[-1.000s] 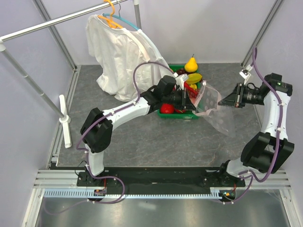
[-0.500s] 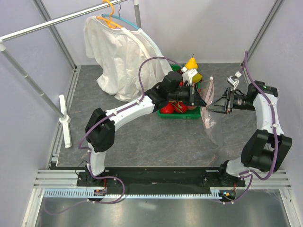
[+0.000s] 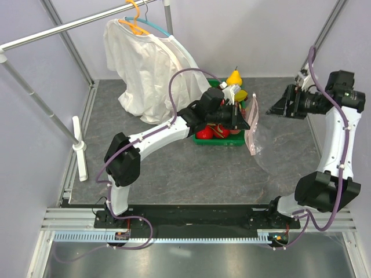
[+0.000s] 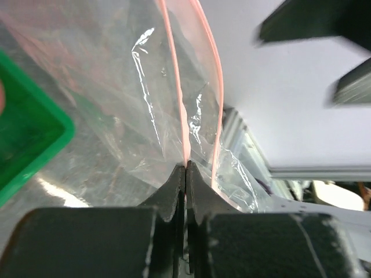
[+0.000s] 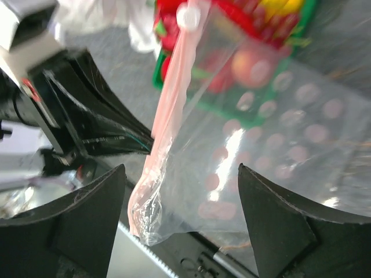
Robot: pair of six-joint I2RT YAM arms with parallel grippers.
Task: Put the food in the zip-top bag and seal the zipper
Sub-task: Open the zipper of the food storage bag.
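Note:
The zip-top bag (image 3: 253, 134) hangs crinkled from my left gripper (image 3: 246, 120), just right of the tray. In the left wrist view, my left gripper (image 4: 185, 167) is shut on one pink strip of the zipper (image 4: 176, 87). The other strip bows away to the right, so the mouth gapes. My right gripper (image 3: 277, 108) stands open to the right of the bag and apart from it. In its own view, the bag (image 5: 255, 174) and zipper (image 5: 171, 110) hang between its spread fingers (image 5: 87, 223) without touching them. The food lies in the green tray (image 3: 220, 142), with the banana bunch (image 3: 240, 96) partly showing.
A yellow pear (image 3: 234, 78) stands at the tray's far end and a round red fruit (image 3: 204, 133) at its near end. A white shirt (image 3: 148, 66) hangs on a rail at the back left. My left arm lies across the tray.
My right gripper has opened, let go of the bag and drawn back to the right and away. The bag now hangs from my left gripper alone.

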